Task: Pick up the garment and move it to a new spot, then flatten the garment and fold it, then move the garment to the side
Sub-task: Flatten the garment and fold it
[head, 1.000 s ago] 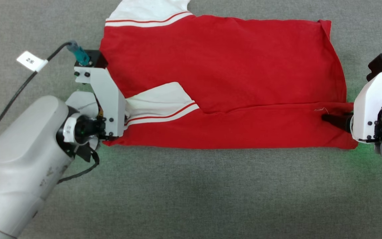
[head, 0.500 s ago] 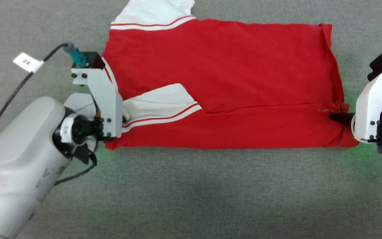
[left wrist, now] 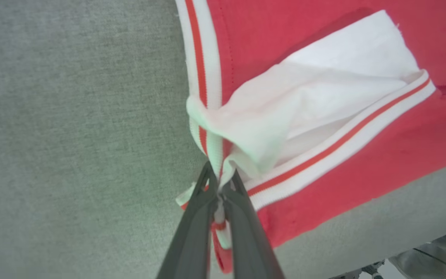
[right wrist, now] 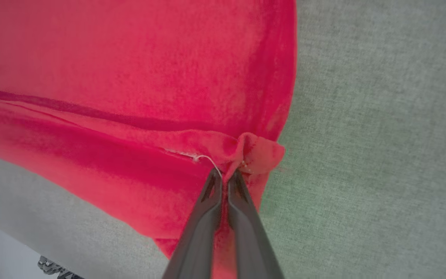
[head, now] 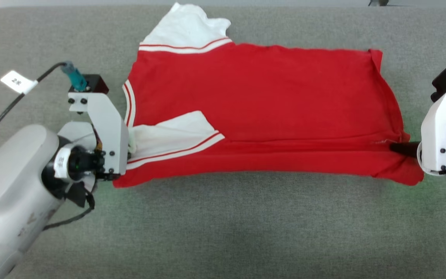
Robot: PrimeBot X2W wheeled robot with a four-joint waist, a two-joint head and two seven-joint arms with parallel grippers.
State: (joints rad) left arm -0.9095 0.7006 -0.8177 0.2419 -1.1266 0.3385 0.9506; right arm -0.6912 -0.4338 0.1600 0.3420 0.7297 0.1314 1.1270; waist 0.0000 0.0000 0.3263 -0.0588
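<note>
Jersey T-shirt [head: 261, 104] – red, back-side plain, no lettering showing. It lies spread lengthwise across the far half of the gray fabric-covered table [head: 223, 232], with the collar end toward the table's left edge and the hem end toward its right edge.

Far white sleeve [head: 186, 27] sticks out toward the far edge of the table, almost reaching it. Near white sleeve [head: 172, 131] is folded inward onto the red body, its red-and-white striped trim [left wrist: 339, 139] running diagonally. A long crease line runs across the body, parallel to the near edge, from that sleeve to the hem end.

Left gripper [left wrist: 219, 186] – fingers pressed together, pinching a bunch of striped neck trim and white sleeve fabric at the collar end. The cloth puckers into a knot just above the fingertips.

Right gripper [right wrist: 225, 176] – fingers likewise closed, clamping a small gathered fold of red cloth at the hem end near the crease. A loose white thread [right wrist: 207, 159] curls out just beside the tips.

The near long edge of the shirt stretches between the two grips, with a soft shadow on the table beneath it.

A black cable with a white tag [head: 16, 81] trails from the left wrist toward the left edge of the table.
</note>
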